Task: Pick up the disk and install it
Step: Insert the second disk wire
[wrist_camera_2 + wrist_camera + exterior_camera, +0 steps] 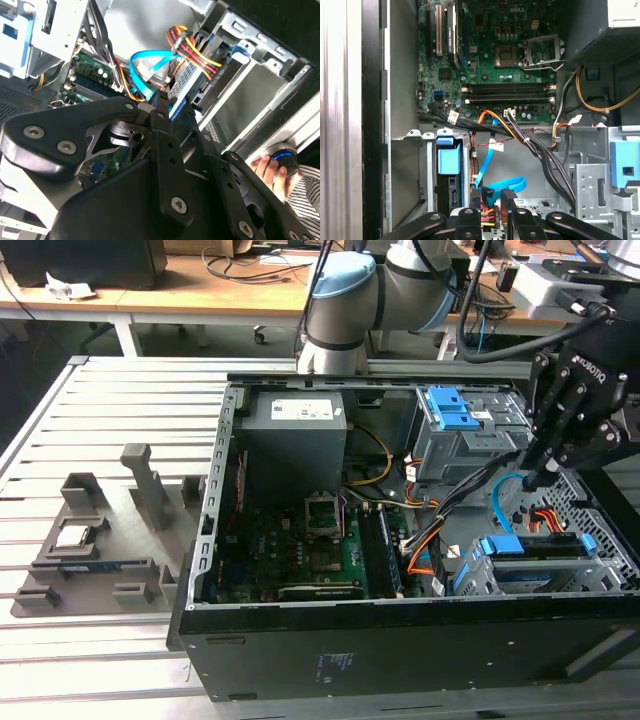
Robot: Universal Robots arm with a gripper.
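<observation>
The disk (520,546), framed by its bright blue bracket, lies in the lower grey drive bay at the near corner of the open computer case, on the exterior view's right. In the first wrist view the disk (450,165) shows edge-on in that bay, with a blue tab on top. My black gripper (540,480) hangs just above and behind the bay, apart from the disk. Its fingertips (475,200) stand a narrow gap apart with nothing between them; only wires show behind. In the second wrist view the gripper (172,106) points at a light blue cable.
A light blue data cable (500,185) and bundles of black and orange wires (450,510) run under the gripper. The upper bay with its blue latch (450,410), the power supply (295,425) and the motherboard (300,540) fill the case. A grey fixture tray (100,530) lies outside. A hand (270,170) rests nearby.
</observation>
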